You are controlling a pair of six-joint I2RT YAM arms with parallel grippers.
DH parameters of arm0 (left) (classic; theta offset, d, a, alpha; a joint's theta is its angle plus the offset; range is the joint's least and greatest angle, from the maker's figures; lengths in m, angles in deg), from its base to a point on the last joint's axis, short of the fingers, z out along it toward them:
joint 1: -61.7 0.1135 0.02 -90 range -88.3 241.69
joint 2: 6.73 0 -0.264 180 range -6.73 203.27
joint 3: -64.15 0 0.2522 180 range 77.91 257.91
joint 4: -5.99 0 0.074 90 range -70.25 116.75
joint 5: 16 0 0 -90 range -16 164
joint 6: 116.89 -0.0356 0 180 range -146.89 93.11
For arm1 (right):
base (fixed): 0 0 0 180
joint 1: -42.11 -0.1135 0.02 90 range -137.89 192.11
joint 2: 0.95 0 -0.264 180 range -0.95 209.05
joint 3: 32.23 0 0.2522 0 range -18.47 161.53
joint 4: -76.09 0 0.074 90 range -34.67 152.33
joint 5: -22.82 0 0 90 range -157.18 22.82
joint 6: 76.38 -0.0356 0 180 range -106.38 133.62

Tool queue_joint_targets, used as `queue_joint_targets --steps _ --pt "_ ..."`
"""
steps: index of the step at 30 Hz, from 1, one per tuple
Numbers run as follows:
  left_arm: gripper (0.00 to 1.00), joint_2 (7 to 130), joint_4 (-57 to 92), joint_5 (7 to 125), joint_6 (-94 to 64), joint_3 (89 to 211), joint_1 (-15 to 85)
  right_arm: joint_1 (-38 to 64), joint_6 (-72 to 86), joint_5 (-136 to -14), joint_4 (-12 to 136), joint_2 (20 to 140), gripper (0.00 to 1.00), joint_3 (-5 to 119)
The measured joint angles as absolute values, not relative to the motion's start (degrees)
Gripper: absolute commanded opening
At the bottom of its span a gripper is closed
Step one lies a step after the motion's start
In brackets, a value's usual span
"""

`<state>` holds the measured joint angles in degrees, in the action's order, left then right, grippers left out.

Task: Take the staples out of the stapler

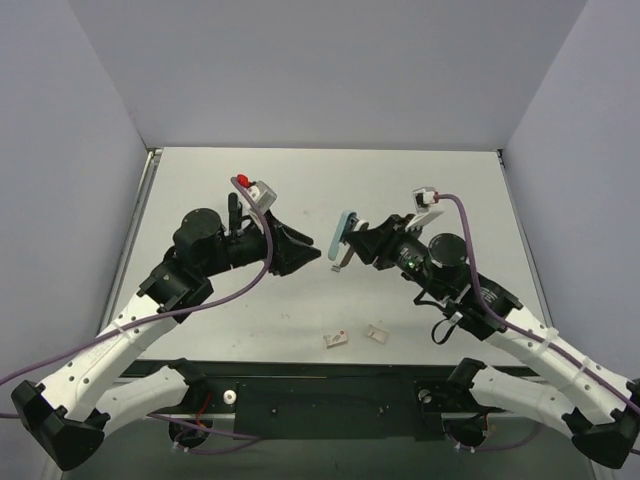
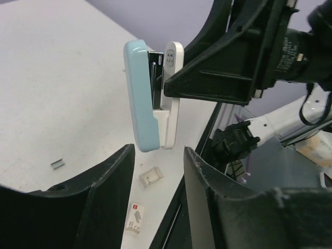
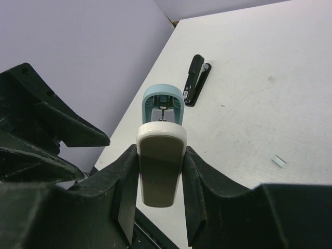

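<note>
My right gripper (image 3: 161, 174) is shut on the white base of a small stapler (image 3: 161, 171) and holds it in the air above the table. The stapler's light blue top (image 2: 139, 98) is hinged slightly away from the base (image 2: 172, 93), with the metal staple channel showing between them. In the top view the stapler (image 1: 344, 240) is at mid-table. My left gripper (image 2: 158, 155) is open and empty, its fingertips just short of the stapler's lower end; it shows in the top view (image 1: 312, 256). A short strip of staples (image 2: 58, 164) lies on the table, also in the right wrist view (image 3: 279, 162).
A black stapler (image 3: 196, 80) lies at the back left of the table, by the left arm in the top view (image 1: 233, 210). Two small white pieces (image 1: 336, 339) (image 1: 377, 333) lie near the front edge; they also show in the left wrist view (image 2: 151, 176) (image 2: 135, 218).
</note>
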<state>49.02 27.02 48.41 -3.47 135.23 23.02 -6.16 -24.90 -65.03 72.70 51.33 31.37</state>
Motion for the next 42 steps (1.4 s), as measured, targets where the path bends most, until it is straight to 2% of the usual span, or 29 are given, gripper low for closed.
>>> queue_joint_targets --steps 3,5,16,23,30,33,42 --pt "0.80 47.6 23.1 44.0 -2.8 134.4 23.0 -5.4 -22.1 -65.2 68.6 46.0 0.00 31.1" --pt "0.83 47.0 20.0 41.5 -1.5 133.8 23.0 -5.3 -20.3 -66.5 66.3 42.6 0.00 31.1" --pt "0.87 46.6 11.0 36.0 5.4 132.0 23.0 -4.7 -14.7 -81.9 57.1 36.8 0.00 31.6" --pt "0.88 39.0 3.0 41.9 13.2 119.7 23.0 -4.7 -13.3 -91.1 55.2 38.6 0.00 33.2" --pt "0.87 40.3 4.9 43.9 14.6 120.8 23.0 -4.7 -13.6 -96.6 56.3 40.7 0.00 33.7" --pt "0.83 40.7 6.4 44.0 14.7 121.6 23.0 -4.7 -14.2 -97.9 58.3 41.9 0.00 33.8" --pt "0.86 43.8 12.0 45.3 15.7 124.8 23.0 -4.7 -15.0 -98.8 61.0 45.1 0.00 36.1"
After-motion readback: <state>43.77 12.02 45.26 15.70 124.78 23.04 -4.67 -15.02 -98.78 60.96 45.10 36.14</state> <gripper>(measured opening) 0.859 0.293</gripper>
